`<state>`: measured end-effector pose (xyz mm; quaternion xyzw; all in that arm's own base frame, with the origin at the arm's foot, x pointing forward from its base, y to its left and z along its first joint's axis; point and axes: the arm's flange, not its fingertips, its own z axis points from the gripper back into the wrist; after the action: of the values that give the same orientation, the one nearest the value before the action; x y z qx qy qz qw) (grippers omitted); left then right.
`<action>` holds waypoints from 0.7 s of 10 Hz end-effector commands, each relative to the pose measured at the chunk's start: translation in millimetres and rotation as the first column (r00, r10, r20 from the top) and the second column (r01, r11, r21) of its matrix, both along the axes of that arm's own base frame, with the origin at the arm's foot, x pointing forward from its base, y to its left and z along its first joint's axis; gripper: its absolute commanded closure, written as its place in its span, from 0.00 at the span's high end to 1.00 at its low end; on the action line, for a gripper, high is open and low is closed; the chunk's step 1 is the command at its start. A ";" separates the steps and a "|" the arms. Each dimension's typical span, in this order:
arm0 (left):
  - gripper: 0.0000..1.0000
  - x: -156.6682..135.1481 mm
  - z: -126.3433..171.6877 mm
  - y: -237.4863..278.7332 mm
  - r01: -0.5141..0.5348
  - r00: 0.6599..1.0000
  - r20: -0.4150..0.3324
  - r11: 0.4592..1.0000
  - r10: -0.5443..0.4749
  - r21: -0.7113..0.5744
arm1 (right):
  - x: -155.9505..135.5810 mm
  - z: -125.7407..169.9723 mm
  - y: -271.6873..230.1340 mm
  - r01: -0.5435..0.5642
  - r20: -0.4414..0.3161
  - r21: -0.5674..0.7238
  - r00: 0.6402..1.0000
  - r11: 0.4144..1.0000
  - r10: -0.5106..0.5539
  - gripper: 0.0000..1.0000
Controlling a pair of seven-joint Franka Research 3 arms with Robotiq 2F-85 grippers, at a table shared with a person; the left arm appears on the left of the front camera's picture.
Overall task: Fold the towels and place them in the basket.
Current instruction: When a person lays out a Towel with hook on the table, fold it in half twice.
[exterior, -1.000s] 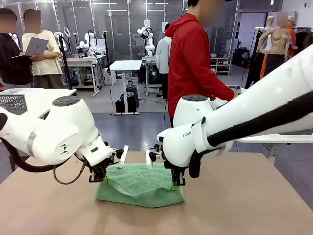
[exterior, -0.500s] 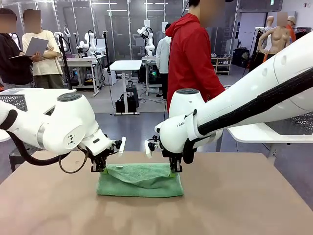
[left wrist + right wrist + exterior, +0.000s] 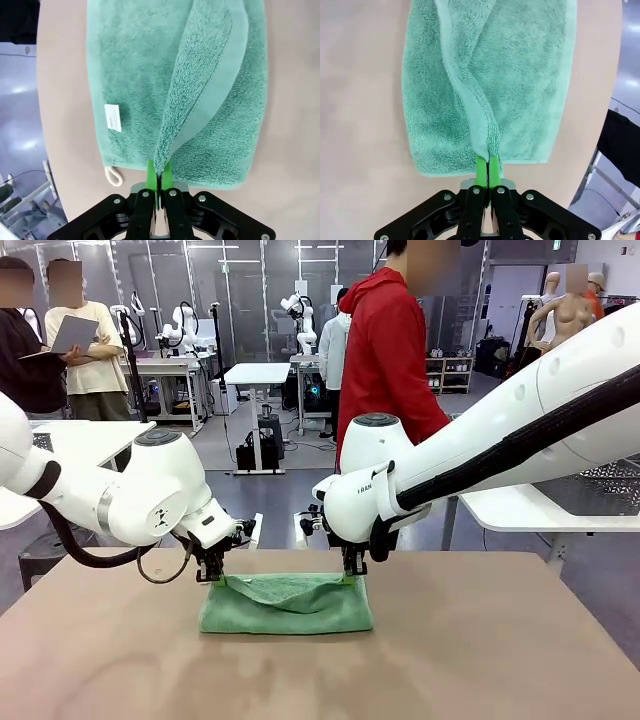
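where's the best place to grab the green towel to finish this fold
Take the green towel by the two end corners of its raised top layer, from above. That flap stands off the flat lower layer on the table, so a thin pinch should catch it alone; the left end effector and right end effector are shut on those corners.

The front camera sits high above the near edge of the table (image 3: 480, 660), facing the far side. Both wrist cameras look straight down, close over the green towel (image 3: 286, 604), which all views share.
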<state>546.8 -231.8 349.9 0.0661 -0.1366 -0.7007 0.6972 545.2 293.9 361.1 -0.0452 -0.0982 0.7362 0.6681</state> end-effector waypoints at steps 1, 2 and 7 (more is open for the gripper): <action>0.04 10.5 -0.1 -1.4 -0.058 0.998 0.023 0.998 0.057 0.038 | 8.6 -7.9 -0.2 0.051 0.019 -0.006 0.999 0.999 -0.051 0.01; 0.04 11.4 -2.3 0.6 -0.068 0.998 0.018 0.997 0.067 0.042 | 10.2 -10.4 -2.0 0.056 0.013 -0.008 0.998 0.998 -0.056 0.01; 0.04 17.8 -15.8 3.5 -0.082 0.996 -0.020 0.996 0.083 0.038 | 20.8 -20.8 -14.0 0.088 0.045 0.008 0.995 0.996 -0.088 0.01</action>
<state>556.1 -226.3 333.0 0.0842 -0.1202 -0.6746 0.7235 564.9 278.9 344.2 -0.0532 -0.1048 0.7121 0.6921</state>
